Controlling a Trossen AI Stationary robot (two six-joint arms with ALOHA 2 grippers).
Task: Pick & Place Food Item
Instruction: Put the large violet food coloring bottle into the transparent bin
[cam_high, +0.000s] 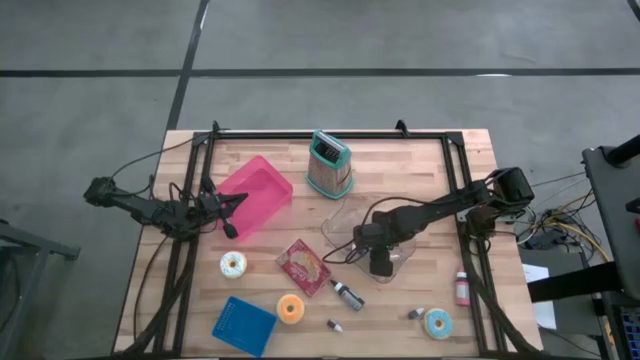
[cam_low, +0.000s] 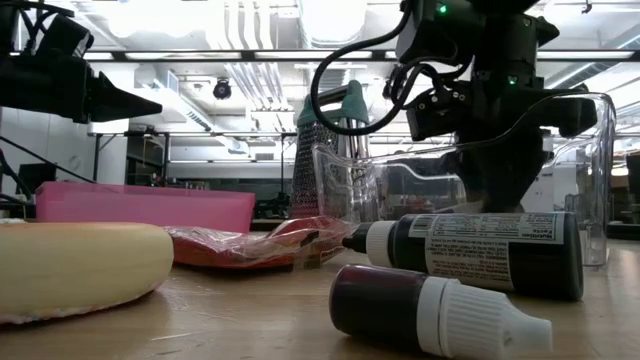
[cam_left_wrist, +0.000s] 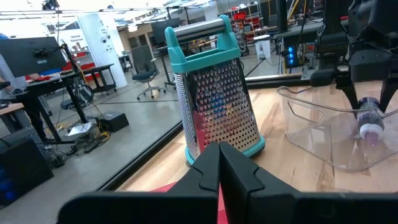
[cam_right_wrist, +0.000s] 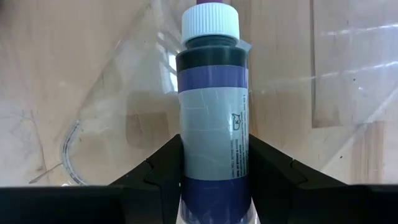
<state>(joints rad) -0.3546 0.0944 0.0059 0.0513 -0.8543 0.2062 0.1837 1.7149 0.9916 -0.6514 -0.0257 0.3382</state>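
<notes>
The wooden table (cam_high: 420, 160) carries a pink bin (cam_high: 258, 192) at its left-centre, with a teal-handled box grater (cam_high: 329, 163) standing upright near the far edge. A clear plastic container (cam_high: 345, 222) lies just in front of the grater. The right gripper (cam_high: 380, 262) is positioned at this container, its fingers clamped on a small purple food-colouring bottle (cam_right_wrist: 212, 99) with a white cap, held low inside the container's transparent walls. The left gripper (cam_high: 228, 226) hangs beside the pink bin with its fingers pressed together, holding nothing. A red food packet (cam_high: 303, 265) lies in front of the bin, with a white-iced doughnut (cam_high: 233, 264) to its left, an orange doughnut (cam_high: 291, 309) near the front edge, and a dark dropper bottle (cam_high: 348, 294) alongside.
</notes>
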